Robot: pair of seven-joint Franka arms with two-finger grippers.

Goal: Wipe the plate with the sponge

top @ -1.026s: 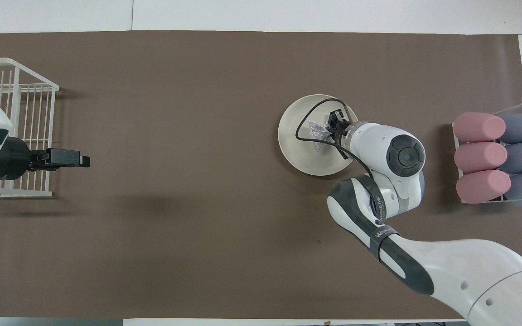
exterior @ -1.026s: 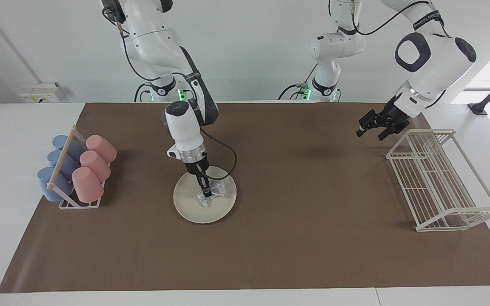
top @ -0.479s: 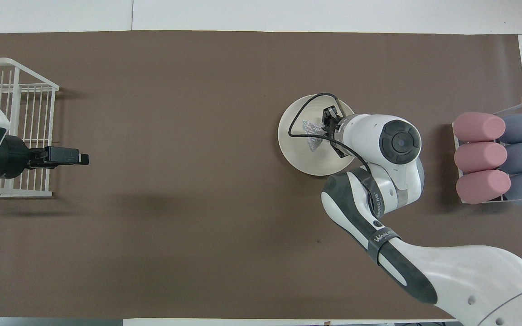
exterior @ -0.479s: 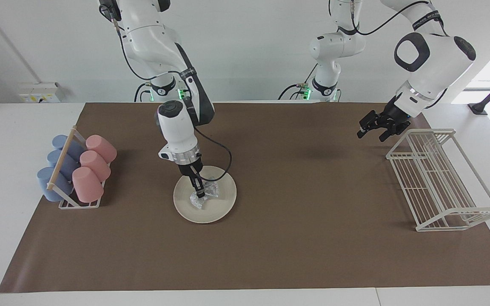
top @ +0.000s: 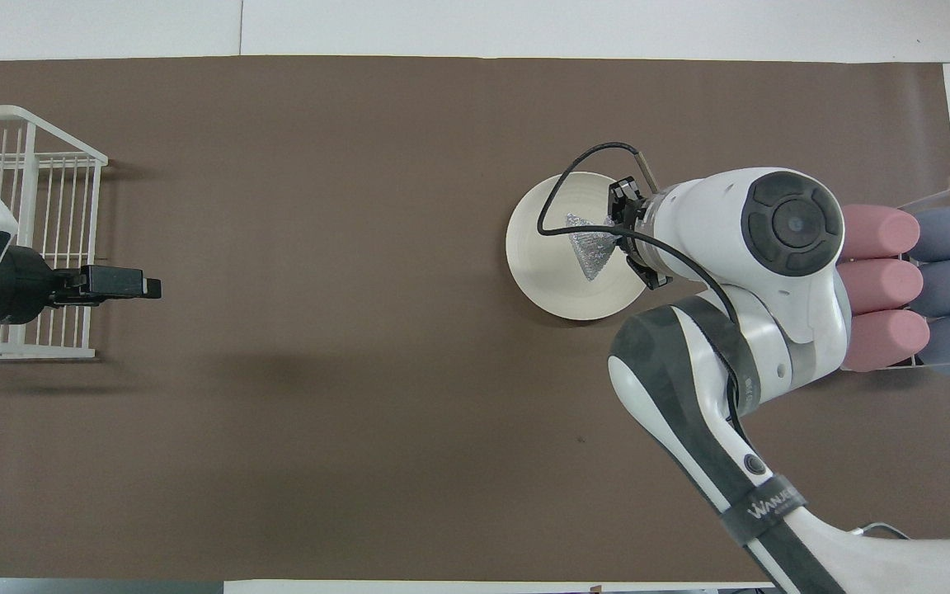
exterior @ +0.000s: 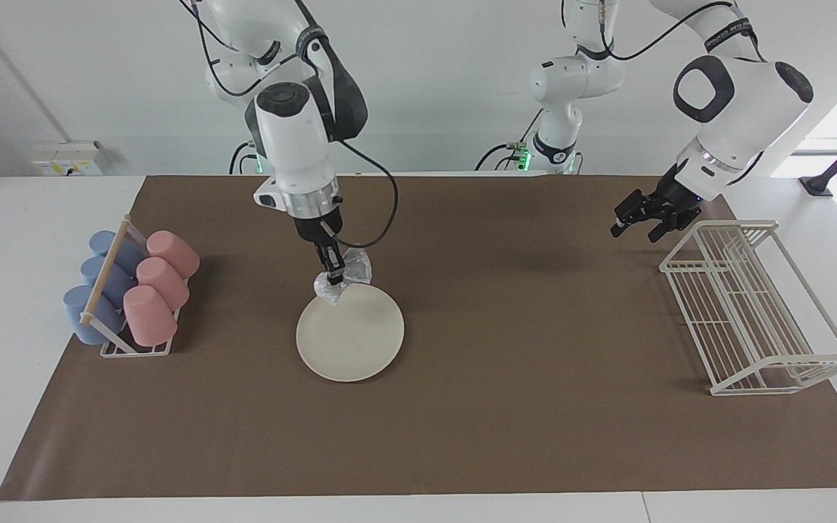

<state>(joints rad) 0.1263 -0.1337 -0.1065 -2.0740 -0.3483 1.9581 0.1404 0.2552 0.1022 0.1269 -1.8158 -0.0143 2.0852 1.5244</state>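
Lifted since a second ago: right tool [exterior: 332, 280] clamped on sponge [exterior: 349, 279], now raised off plate [exterior: 350, 333] | plate bare on brown mat mid-bench, beside cup rack [exterior: 128, 290] | left tool [exterior: 639, 220] waits, fingers apart, over mat beside wire rack [exterior: 753, 305]

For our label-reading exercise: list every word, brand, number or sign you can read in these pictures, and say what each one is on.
"WANJCE...", last letters unclear: black strap on the right arm.
Small white print, too blurred to read: black band on the left arm.
Nothing readable on anything else.
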